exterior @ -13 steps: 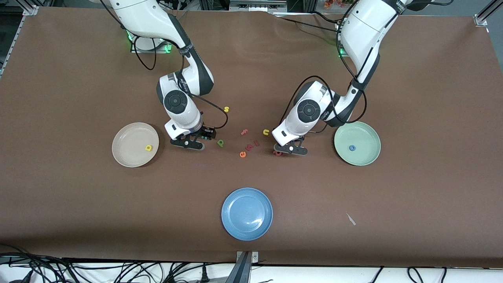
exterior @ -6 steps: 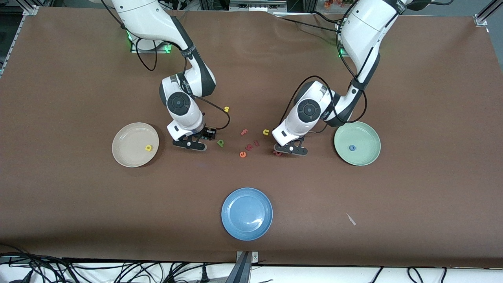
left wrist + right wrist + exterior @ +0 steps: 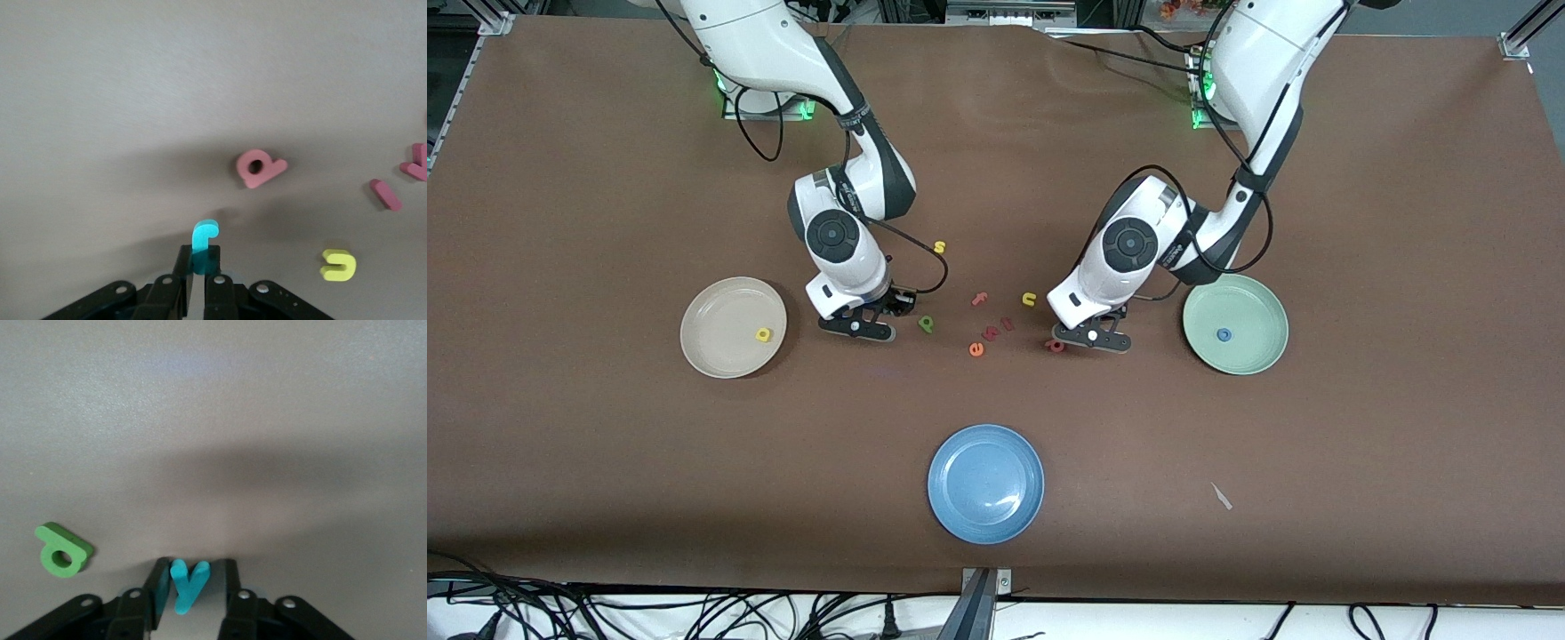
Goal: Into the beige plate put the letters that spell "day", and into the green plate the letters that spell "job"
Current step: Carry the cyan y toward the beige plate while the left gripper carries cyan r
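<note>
Low over the table, left gripper (image 3: 198,283) clamps the light blue j (image 3: 203,240). Right gripper (image 3: 193,587) brackets the teal y (image 3: 185,583); grip cannot be told. Green d (image 3: 62,551) lies beside.

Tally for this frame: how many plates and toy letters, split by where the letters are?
Plates: 3 (beige plate, green plate, blue plate)
Letters in plates: 2
Letters loose on table: 8
Letters at grippers: 2 (j in left gripper, y between right gripper fingers)
Total: 15
</note>
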`<state>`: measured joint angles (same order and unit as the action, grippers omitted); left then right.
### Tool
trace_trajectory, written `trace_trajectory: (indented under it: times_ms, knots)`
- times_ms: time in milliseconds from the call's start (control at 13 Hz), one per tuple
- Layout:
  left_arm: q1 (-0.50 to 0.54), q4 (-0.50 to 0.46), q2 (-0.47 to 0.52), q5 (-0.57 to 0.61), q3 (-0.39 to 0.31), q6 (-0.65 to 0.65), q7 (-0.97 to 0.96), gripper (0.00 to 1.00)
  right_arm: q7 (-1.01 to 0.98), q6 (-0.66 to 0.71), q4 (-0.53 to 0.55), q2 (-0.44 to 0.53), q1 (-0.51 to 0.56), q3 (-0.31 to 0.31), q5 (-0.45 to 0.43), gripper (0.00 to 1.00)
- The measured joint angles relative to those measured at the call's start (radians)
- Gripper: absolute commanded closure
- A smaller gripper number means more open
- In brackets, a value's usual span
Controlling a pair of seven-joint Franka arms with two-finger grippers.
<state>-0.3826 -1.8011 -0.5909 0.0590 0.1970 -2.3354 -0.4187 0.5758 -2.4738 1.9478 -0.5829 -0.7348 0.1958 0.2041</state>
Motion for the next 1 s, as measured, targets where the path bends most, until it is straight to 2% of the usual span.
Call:
trace_trajectory:
  times_ms: [231,538,846,1000]
  knots:
    - [0.039,0.003,0.042,0.012,-0.003,0.073,0.073,1.0,0.006,0.002,-0.001,-0.002,-0.001,0.0,0.0,0.8]
    - [0.152,0.003,0.09,0.013,-0.008,0.147,0.28,1.0,0.012,0.006,-0.007,-0.002,-0.001,0.0,0.0,0.88]
    - [0.296,-0.003,0.099,0.024,-0.012,0.177,0.515,1.0,-0.006,0.133,-0.09,-0.004,0.0,0.009,0.0,0.88]
    - [0.372,-0.028,0.099,0.025,-0.013,0.179,0.605,1.0,-0.093,0.201,-0.124,-0.003,0.009,0.045,0.0,0.88]
